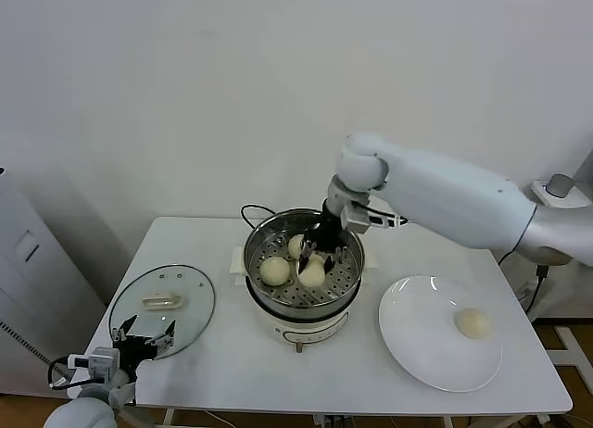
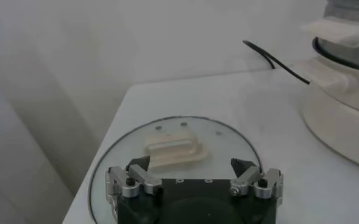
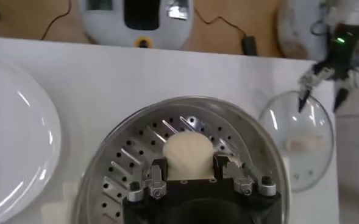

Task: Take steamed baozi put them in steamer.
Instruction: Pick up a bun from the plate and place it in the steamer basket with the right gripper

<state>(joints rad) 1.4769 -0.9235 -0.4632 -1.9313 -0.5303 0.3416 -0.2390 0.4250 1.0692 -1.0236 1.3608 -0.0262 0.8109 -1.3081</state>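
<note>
The steel steamer (image 1: pixel 262 232) stands mid-table on its white cooker base. Three baozi show inside it: one on the left (image 1: pixel 274 270), one at the back (image 1: pixel 296 246) and one at the front (image 1: pixel 312 275), close under my right gripper (image 1: pixel 321 252). In the right wrist view that gripper (image 3: pixel 189 165) is shut on a baozi (image 3: pixel 189 152) just above the perforated bottom (image 3: pixel 136 155). One more baozi (image 1: pixel 473 323) lies on the white plate (image 1: pixel 422 340). My left gripper (image 1: pixel 144 339) is parked open over the near edge of the glass lid (image 1: pixel 162 303), holding nothing (image 2: pixel 191 167).
The lid (image 2: pixel 167 131) with its white handle lies flat at the table's front left corner. The plate (image 3: pixel 14 152) sits to the right of the steamer. A black cord (image 1: pixel 252 210) runs behind the cooker base (image 2: pixel 344 115). A wall stands behind the table.
</note>
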